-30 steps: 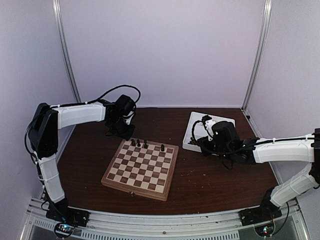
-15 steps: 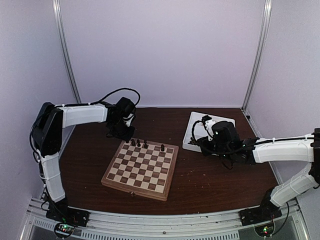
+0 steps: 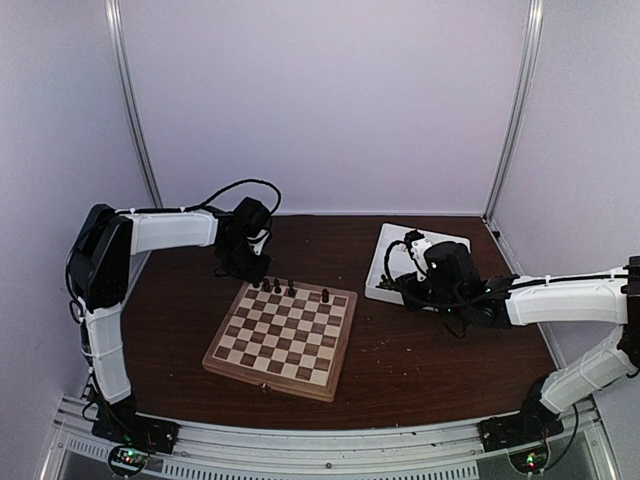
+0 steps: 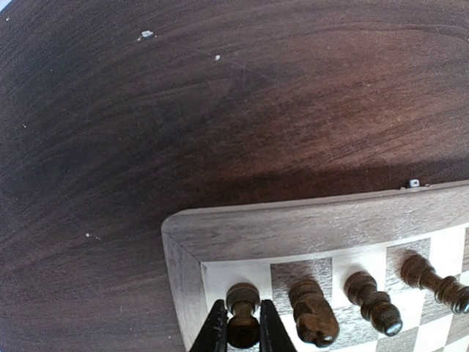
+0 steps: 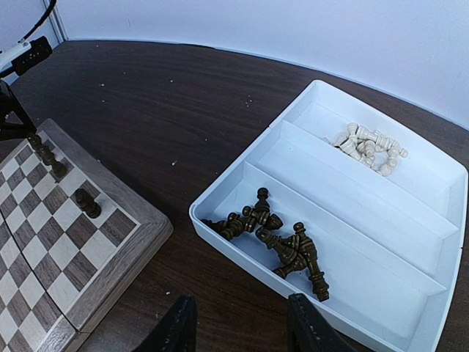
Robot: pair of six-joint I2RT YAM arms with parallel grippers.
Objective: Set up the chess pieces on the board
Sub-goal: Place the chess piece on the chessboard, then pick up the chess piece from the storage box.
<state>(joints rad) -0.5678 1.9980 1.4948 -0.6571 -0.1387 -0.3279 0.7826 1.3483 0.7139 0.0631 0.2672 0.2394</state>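
Left claw (image 4: pixel 242 336) clamped on a dark turned-wood piece (image 4: pixel 242 297) standing on the checkered board (image 4: pixel 293 231) corner square, maybe a rook, angle's poor. Right claw (image 5: pixel 242 326) part open, empty, over the grainy brown desk (image 5: pixel 168 125). White slotted tray (image 5: pixel 337 194): dark pieces (image 5: pixel 289 246) heaped nearest, cream pieces (image 5: pixel 366 143) farthest.

Top view: high at near edge, looking down over whole table (image 3: pixel 400 365). Left wrist: very close, on board (image 4: pixel 293 227) far corner. Right wrist: farther, oblique, tray (image 5: pixel 344 191) plus board edge. Board shared.
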